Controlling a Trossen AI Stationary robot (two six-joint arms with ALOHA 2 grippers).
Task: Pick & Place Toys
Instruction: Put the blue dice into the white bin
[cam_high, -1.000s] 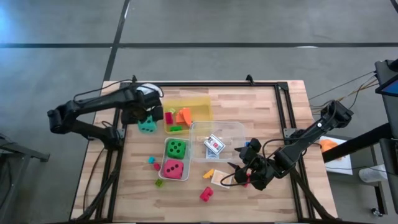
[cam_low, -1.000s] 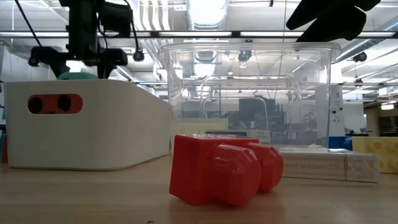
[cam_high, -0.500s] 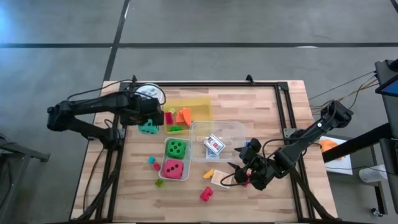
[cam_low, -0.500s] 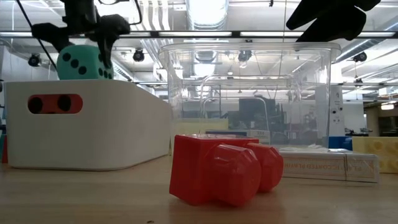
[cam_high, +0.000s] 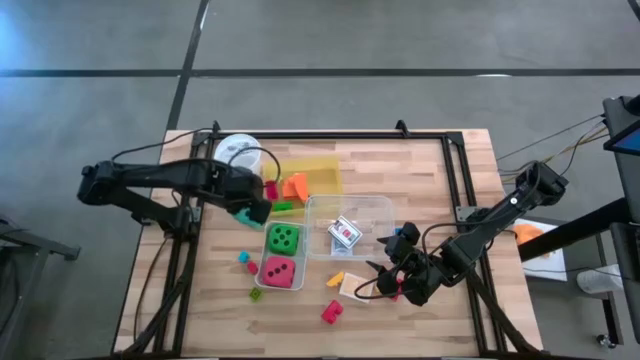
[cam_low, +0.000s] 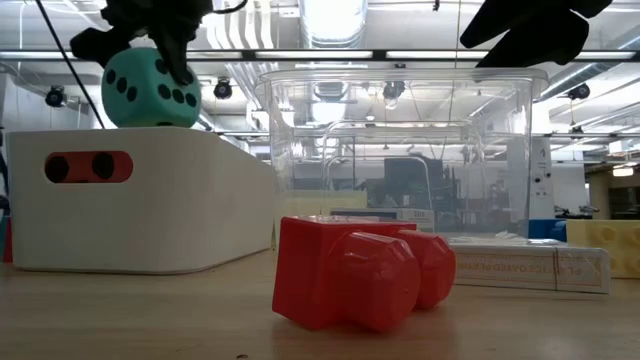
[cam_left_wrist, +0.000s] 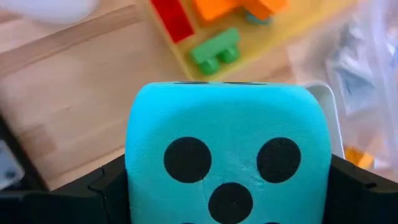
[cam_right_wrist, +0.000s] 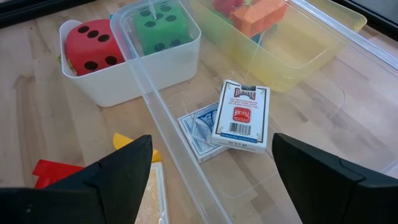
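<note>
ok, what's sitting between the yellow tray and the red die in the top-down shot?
In the high view, the green die lies between the yellow tray and the red die; both dice share the white bin.

Overhead sees all; low view hugs tabletop — both share teal die.

This looks like a robotics lab or workshop in an industrial hall. Seen from above, a wooden desk in a black metal frame stands on a bare grey concrete floor crossed by dark seams, with two dark arms mounted at its sides and loose cables trailing off to the right. From desk height, the room behind shows a high ceiling with long strip lights, exposed beams and shelving or equipment racks.
</note>
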